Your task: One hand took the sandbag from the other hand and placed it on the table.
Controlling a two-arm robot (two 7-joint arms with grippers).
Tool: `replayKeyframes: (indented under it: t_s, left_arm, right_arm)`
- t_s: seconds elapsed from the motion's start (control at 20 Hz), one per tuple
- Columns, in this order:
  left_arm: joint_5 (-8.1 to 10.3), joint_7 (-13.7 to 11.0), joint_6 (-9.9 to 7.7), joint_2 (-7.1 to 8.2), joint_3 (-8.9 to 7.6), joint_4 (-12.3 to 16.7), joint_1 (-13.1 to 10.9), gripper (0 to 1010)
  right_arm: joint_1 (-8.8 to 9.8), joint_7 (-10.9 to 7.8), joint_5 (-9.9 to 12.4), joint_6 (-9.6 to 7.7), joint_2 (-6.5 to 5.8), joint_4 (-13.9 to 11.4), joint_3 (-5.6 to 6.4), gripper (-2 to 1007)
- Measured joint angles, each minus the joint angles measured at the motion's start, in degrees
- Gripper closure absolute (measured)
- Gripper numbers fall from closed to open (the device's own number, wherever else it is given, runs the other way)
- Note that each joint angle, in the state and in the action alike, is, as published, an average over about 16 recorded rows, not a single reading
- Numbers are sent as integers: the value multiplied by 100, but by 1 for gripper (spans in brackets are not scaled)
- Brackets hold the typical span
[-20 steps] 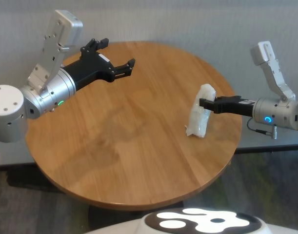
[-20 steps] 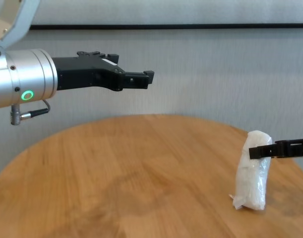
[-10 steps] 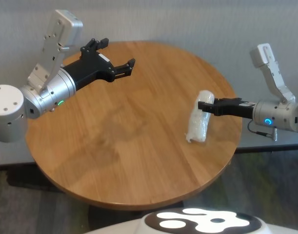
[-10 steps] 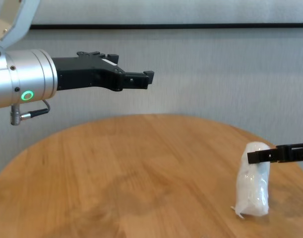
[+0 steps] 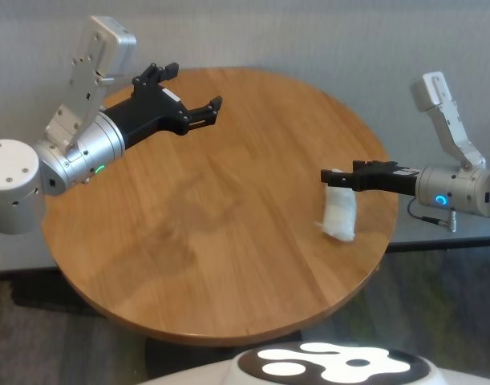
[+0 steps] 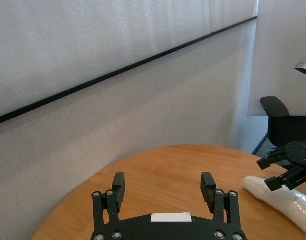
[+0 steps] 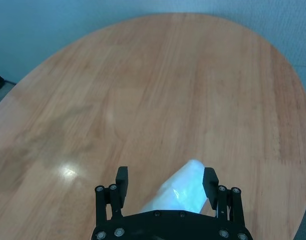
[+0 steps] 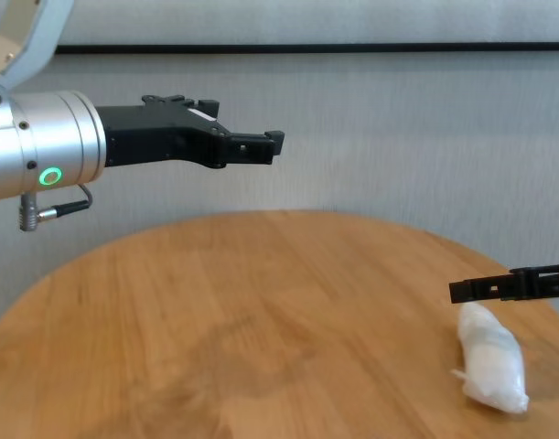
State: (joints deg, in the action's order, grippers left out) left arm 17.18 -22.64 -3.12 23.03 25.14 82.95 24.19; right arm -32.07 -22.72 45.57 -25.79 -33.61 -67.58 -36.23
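Sandbag (image 5: 340,214) dropped flat, under parted right gripper (image 5: 334,178).

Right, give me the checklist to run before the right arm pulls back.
1. sandbag lying flat on the table: ok.
2. right claw open and clear above the sandbag: ok.
3. Sandbag's plastic free of the right claw's fingers: cannot tell.
4. Sandbag safely inside the table's edge: ok, though near the right rim.
5. left claw open, held high over the far left side, out of the way: ok.
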Motion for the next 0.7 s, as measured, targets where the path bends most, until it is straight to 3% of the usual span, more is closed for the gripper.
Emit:
replayKeyframes:
  t_s: [0.35, 0.7]
  left_arm:
    - [0, 0, 0, 0, 0, 0, 0, 8]
    - [0, 0, 0, 0, 0, 0, 0, 8]
  right_arm:
    - [3, 0, 8, 9, -3, -4, 4, 26]
    - [5, 0, 12, 15, -5, -7, 6, 4]
